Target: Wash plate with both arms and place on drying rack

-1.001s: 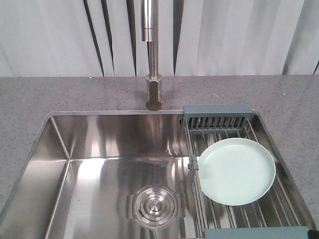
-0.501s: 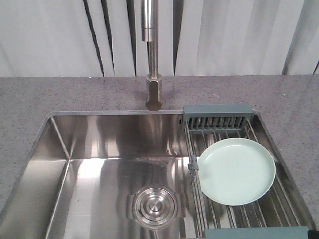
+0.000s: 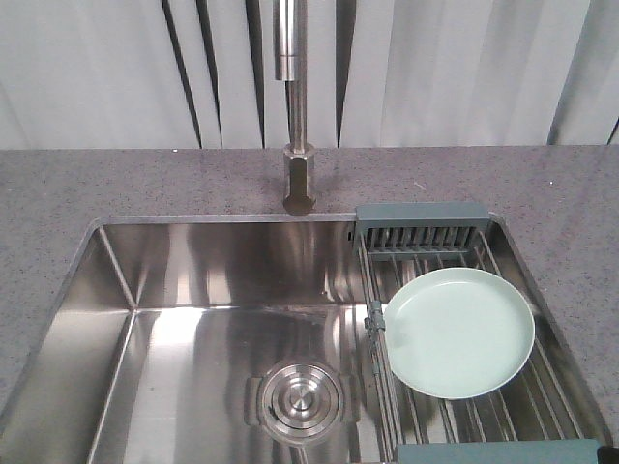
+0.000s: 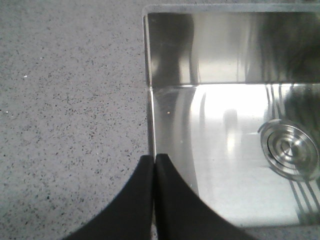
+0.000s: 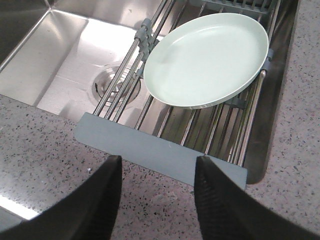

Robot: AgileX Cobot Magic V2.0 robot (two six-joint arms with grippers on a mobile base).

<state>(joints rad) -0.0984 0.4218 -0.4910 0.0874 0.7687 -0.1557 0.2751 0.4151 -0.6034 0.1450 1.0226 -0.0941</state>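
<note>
The pale mint-green plate (image 3: 459,332) lies flat on the drying rack (image 3: 542,391) over the right part of the sink; in the right wrist view the plate (image 5: 206,59) rests on the rack's steel rods (image 5: 200,127). My right gripper (image 5: 158,161) is open above the countertop, just short of the rack's grey-blue near end piece (image 5: 155,150), apart from the plate. My left gripper (image 4: 154,157) is shut on nothing, its tips over the sink's left rim. Only a dark sliver of my right arm appears in the front view, at the bottom right corner.
A steel sink basin (image 3: 193,329) with a round drain (image 3: 298,398) fills the middle. The tap (image 3: 295,106) stands behind it on the speckled grey countertop (image 3: 145,184). The rack's slotted holder (image 3: 421,226) sits at the far end.
</note>
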